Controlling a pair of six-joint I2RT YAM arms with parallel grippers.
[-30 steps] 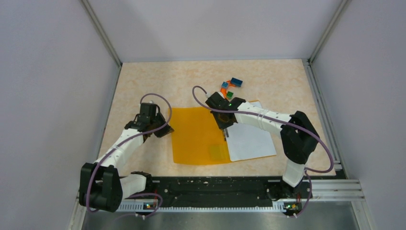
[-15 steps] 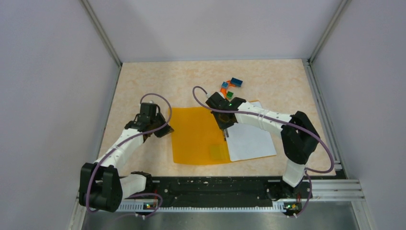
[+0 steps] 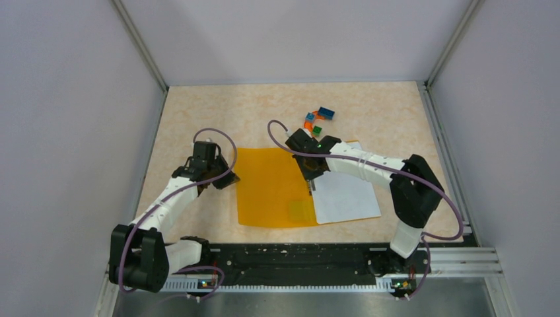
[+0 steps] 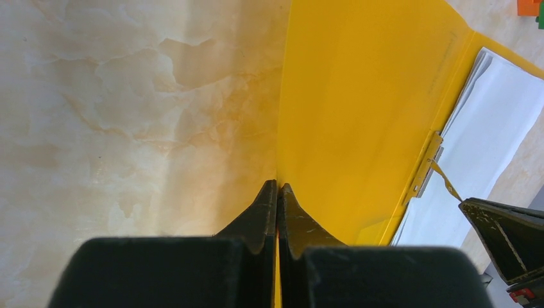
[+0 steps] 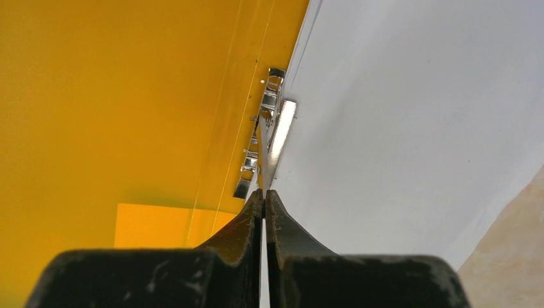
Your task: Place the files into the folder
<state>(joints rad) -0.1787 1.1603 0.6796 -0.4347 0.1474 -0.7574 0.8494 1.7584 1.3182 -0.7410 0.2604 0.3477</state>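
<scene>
Right end effector (image 5: 263, 192), closed, pinches a thin raised prong of the metal clip (image 5: 272, 122) at the spine of the folder (image 3: 271, 188). We see the folder lying open and flat on the bench (image 3: 370, 105), inner faces upward. The files (image 3: 347, 195) rest as a stack on the folder's right leaf, their left edge beside the clip; a narrow orange margin shows beyond them. The folder's left leaf is bare except for a paler square patch near its lower right corner. At the folder's left edge the left end effector (image 4: 277, 186) is closed on the cover rim, a sliver of orange showing between its tips. Beyond the folder's far edge lie small coloured blocks (image 3: 318, 119), apart from it. We judge the sheets placed; whether the prong passes through them we cannot tell. Left to do, in our estimate: securing the clip and folding the left leaf over the files.
</scene>
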